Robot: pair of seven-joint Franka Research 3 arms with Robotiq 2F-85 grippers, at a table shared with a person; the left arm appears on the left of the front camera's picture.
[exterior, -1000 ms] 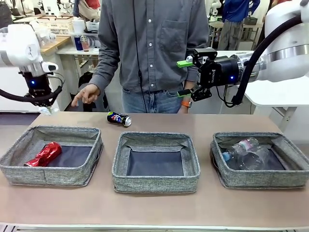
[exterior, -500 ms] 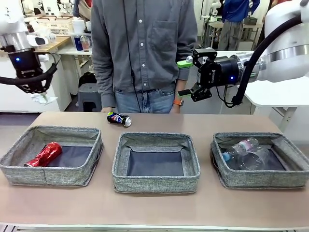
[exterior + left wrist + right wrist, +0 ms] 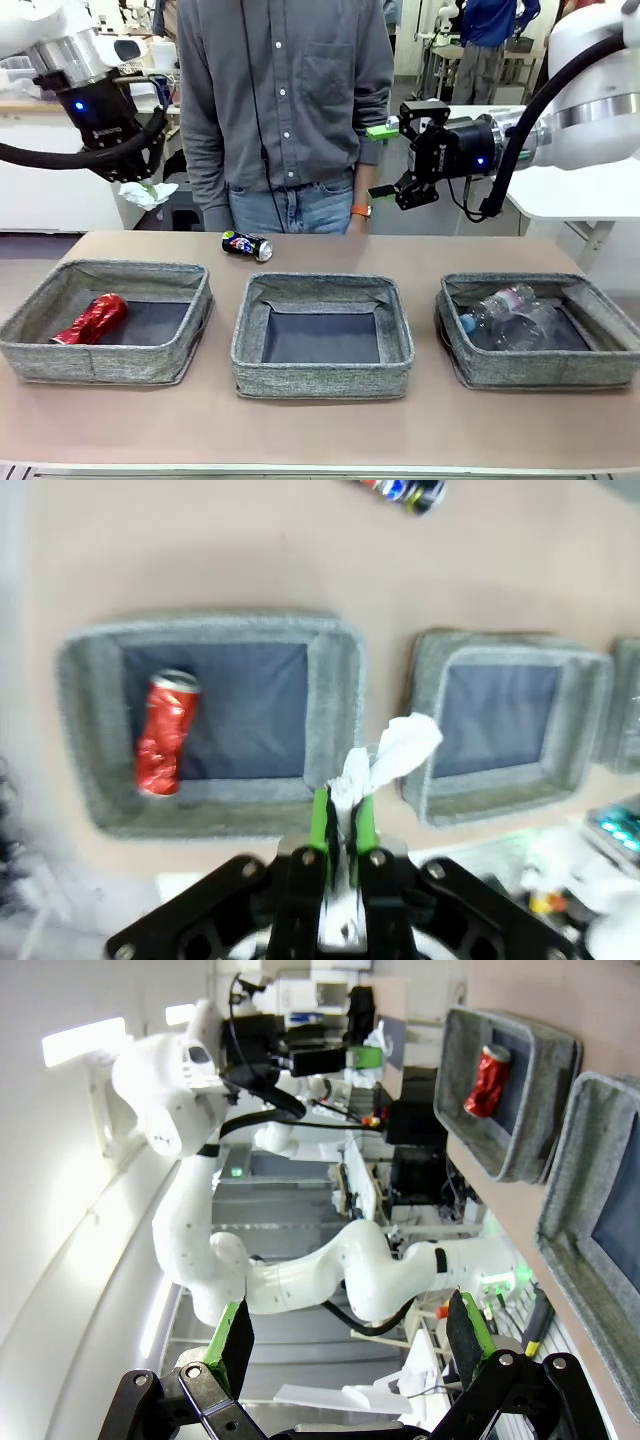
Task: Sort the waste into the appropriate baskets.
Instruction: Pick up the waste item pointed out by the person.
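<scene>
My left gripper [image 3: 143, 186] hangs high over the table's back left, shut on a crumpled white paper ball [image 3: 149, 193]. In the left wrist view the paper ball [image 3: 385, 760] sticks out from between the green pads of that gripper [image 3: 343, 810], above the wall between the left basket [image 3: 90, 730] and the middle basket [image 3: 590, 720]. A crushed red can [image 3: 92, 319] lies in the left basket [image 3: 190, 330]. The middle basket [image 3: 320, 375] holds nothing. Clear bottles [image 3: 505, 312] lie in the right basket [image 3: 610, 360]. A dark blue can [image 3: 246, 245] lies on the table behind the baskets. My right gripper [image 3: 385, 160] hangs open in the air, level with the person's waist.
A person in a grey shirt [image 3: 285, 90] stands at the table's far edge, just behind the dark can. The tan table [image 3: 320, 430] has a bare strip in front of the baskets. Between neighbouring baskets run narrow gaps.
My left arm has swung to the right and up with the paper ball, from the far left edge toward the person's side. The person has lowered the hand. My right gripper has stayed put.
</scene>
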